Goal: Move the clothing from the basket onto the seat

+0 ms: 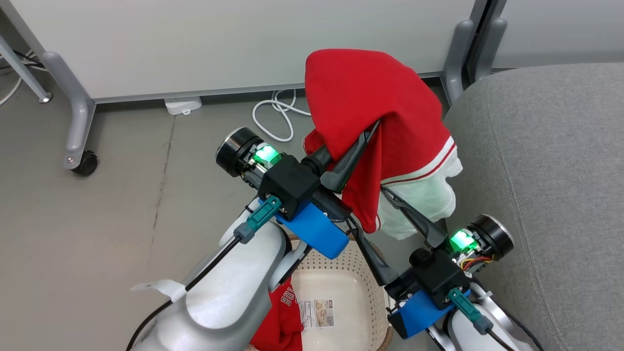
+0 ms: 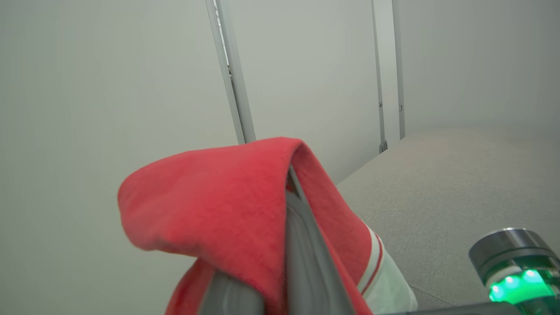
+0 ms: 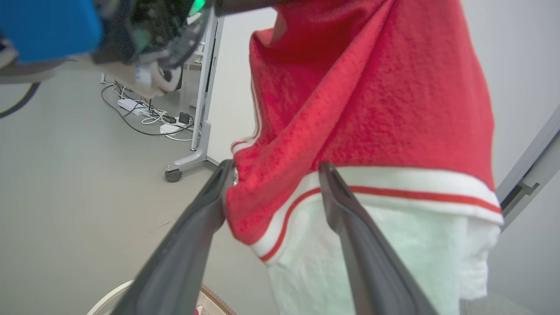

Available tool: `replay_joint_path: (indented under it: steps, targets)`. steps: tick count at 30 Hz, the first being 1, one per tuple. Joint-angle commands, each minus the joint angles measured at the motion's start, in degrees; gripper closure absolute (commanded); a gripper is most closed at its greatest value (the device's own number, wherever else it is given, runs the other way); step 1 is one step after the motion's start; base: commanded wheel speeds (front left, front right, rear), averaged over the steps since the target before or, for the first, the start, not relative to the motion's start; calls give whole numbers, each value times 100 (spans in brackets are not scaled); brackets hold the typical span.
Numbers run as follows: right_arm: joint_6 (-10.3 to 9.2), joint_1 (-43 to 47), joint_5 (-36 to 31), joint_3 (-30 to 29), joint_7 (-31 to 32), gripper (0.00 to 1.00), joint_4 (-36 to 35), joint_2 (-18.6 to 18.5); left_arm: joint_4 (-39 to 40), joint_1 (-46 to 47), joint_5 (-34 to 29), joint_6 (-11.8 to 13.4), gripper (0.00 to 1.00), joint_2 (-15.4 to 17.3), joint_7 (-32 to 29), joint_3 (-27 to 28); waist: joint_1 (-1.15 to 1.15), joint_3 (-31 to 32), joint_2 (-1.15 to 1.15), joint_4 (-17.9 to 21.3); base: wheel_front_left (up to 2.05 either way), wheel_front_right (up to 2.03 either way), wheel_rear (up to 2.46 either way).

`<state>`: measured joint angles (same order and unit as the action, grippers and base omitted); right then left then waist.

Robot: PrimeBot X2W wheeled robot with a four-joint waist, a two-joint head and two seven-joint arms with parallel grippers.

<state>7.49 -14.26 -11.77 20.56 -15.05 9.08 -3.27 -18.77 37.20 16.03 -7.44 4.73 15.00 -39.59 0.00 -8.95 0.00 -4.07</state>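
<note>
**One red top held up over the basket, the other lying inside**

A soft bright red garment w/ white striped trim and a pale white lower panel hangs in the air above the far rim of the small cream perforated plastic basket. The left gripper is raised over the basket. Its dark fingers are pinched together on the red cloth, which drapes over them like a hood.

The right gripper sits lower, above the basket's right rim. Its fingers are spread apart, and the garment's striped hem hangs btwn them unpinched.

A second red garment lies inside the basket against its left wall, partly under the pale left forearm. White block letters "BU" can be read on it; the rest of the word is hidden. On the basket floor is a paper label w/ a small picture — the print is too small to read.

The large light grey fabric seat stands just right of the basket. Beyond the basket's far rim a white cable loops on the grey floor, at the foot of a white panel.
</note>
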Motion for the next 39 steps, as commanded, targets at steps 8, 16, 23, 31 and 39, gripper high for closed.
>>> replay_joint_path:
  steps: [8, 16, 23, 31, 39]
  targets:
    - [1, -390, -42, -71, -20, 0, 379, 40, 32, 44, -59, 87, 100, -143, 28, 102, 0, -96, 0, -1, 0, 0, 0]
    - [1, -563, -74, -52, -20, 0, 555, 38, 72, 135, 0, 196, 100, -183, 28, 30, 0, -132, 0, -23, 0, 0, 0]
    - [1, -654, 77, -204, -20, 0, 447, 37, 107, 112, 171, 317, 100, -186, 28, -170, 0, -143, 0, -37, 0, 0, 0]
    - [1, -743, 213, -378, -20, 100, 659, 37, 112, 207, 371, 465, 100, -187, 28, -455, 0, -165, 0, -85, 0, 0, 0]
    - [1, -746, 391, -282, -19, 100, 746, 36, 89, 256, 451, 544, 100, -188, 29, -513, 0, -153, 0, -93, 0, 0, 0]
